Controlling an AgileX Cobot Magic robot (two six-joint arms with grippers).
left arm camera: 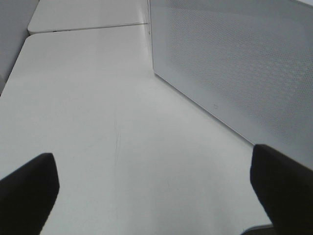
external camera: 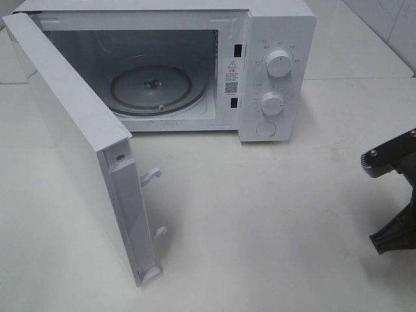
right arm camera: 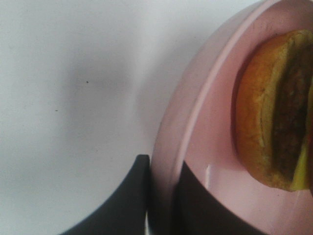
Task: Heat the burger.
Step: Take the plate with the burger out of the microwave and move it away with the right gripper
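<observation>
The burger [right arm camera: 271, 112], with a golden-brown bun, dark patty and yellow cheese, lies on a pink plate [right arm camera: 205, 122] in the right wrist view. My right gripper [right arm camera: 164, 200] is shut on the plate's rim, with one finger [right arm camera: 129, 200] outside the rim and the other inside. In the high view only part of the right arm [external camera: 395, 195] shows at the right edge; the plate and burger are out of that view. My left gripper [left arm camera: 156, 196] is open and empty over the bare table, beside the microwave door [left arm camera: 234, 63].
The white microwave [external camera: 276, 39] stands at the back with its door [external camera: 71, 130] swung wide open to the left. Its glass turntable [external camera: 156, 91] is bare. Two knobs [external camera: 278, 64] are on the right panel. The white tabletop [external camera: 260, 214] lies in front.
</observation>
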